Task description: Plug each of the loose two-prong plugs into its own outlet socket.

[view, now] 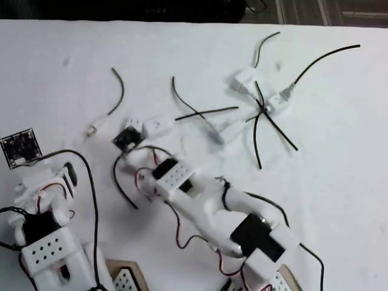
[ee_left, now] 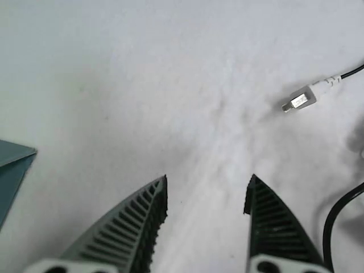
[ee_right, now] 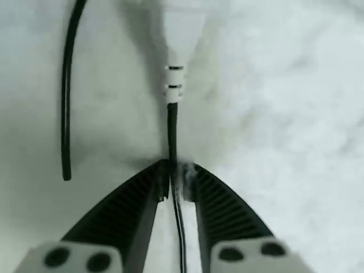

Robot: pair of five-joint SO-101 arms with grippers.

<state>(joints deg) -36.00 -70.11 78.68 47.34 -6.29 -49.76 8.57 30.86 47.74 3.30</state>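
Left tool (ee_left: pixel 207 181): fingers apart, nothing between them, over the white bench (ee_left: pixel 114 85). A small white plug (ee_left: pixel 298 101) with a metal tip lies ahead of its tips and off to one side, not touching, its cord trailing away from the tool.

Right tool (ee_right: pixel 177 177): clamped on a black cord (ee_right: pixel 172 128) just behind the ribbed strain relief (ee_right: pixel 173 85). The white plug body (ee_right: pixel 182 28) sits straight ahead of the tips. A second loose cord (ee_right: pixel 68 91) runs alongside, clear of the fingers.

Step, my read: first plug grabbed, not yet at a socket. The nearest white connectors, likely sockets, sit right beside the right tool.

Next: carry it over and square the prongs to the slots. A cord grip gives poor control of plug angle, so it probably needs a regrip on the body.
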